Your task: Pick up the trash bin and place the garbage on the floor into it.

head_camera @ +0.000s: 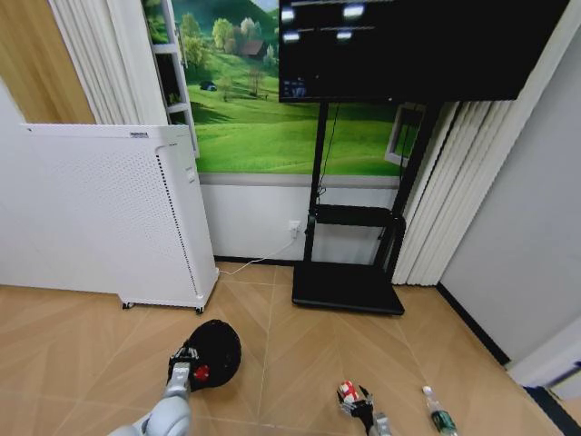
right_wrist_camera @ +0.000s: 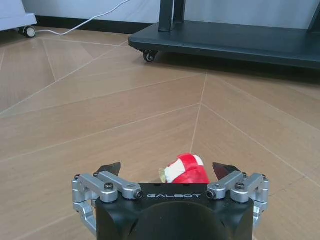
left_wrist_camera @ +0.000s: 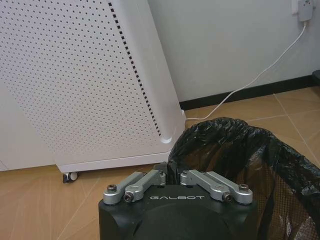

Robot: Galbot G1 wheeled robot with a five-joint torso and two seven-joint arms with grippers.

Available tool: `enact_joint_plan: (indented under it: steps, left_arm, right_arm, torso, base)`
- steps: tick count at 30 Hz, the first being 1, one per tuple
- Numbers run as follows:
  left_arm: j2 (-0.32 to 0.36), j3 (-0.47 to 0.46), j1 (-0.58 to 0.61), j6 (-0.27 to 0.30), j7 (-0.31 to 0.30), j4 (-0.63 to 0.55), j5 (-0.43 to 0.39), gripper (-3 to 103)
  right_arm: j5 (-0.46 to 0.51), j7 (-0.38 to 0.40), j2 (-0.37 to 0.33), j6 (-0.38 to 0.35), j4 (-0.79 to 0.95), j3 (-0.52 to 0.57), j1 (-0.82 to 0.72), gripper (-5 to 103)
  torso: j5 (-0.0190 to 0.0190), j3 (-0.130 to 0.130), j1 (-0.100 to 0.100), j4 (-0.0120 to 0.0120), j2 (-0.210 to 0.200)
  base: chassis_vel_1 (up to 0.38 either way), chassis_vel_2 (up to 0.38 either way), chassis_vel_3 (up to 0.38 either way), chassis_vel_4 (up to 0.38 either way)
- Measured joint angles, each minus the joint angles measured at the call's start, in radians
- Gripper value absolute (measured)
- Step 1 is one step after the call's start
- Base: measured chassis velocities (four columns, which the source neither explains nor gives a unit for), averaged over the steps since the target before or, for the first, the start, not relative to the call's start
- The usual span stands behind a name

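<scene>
1. Your left gripper (left_wrist_camera: 172,176) is pinched shut on the rim of the trash bin (head_camera: 214,352). The bin sits low near the floor, by the white air cleaner (head_camera: 118,213). Keep that pinch tight and the bin's mouth up.
2. Your right gripper (right_wrist_camera: 170,172) is wide open, a finger on each side of the red-and-white wrapper (right_wrist_camera: 186,169) on the floor (right_wrist_camera: 150,110).
3. Go straight down so both fingers reach the floor, then close slowly around the wrapper's middle.
4. The bottle (head_camera: 439,413) lies just beside it, further right. Don't bump it.
</scene>
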Motion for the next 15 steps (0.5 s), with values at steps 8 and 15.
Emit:
enact_joint_plan:
  steps: [8, 15]
  left_arm:
    - [0.01, -0.042, 0.034, -0.002, 0.001, -0.026, 0.007, 7]
    - [0.01, -0.064, 0.057, -0.007, 0.005, -0.038, 0.014, 7]
  right_arm:
    - [0.031, -0.022, 0.022, -0.021, -0.05, 0.012, 0.027, 100]
    - [0.024, -0.024, 0.025, -0.021, -0.083, 0.017, 0.05, 100]
  torso:
    - [0.0, 0.0, 0.0, -0.0002, 0.0]
    - [-0.0001, 0.0, 0.0, 0.0, 0.0]
  base:
    - [0.0, 0.0, 0.0, 0.0]
    - [0.0, 0.0, 0.0, 0.0]
